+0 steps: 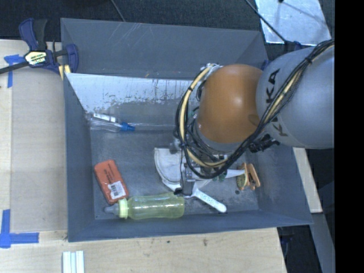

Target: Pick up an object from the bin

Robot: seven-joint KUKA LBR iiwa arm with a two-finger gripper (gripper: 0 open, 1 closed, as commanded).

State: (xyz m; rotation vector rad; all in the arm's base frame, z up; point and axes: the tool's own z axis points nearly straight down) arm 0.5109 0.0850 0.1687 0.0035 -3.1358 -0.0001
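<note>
My gripper (186,182) reaches down below the arm's wrist in the bin's front middle. It is right over a white curved piece (166,165) and touches or nearly touches it. A white flat stick (211,202) pokes out just to its right. A yellow-green bottle (153,207) lies on its side just in front of the gripper, along the bin's front wall. Whether anything sits in the gripper is hidden.
An orange block with a label (111,181) lies at the front left. A clear tube with a blue tip (111,121) rests by the back wall at the left. A small brown and gold thing (249,177) lies at the right. The arm's orange cover hides the bin's middle.
</note>
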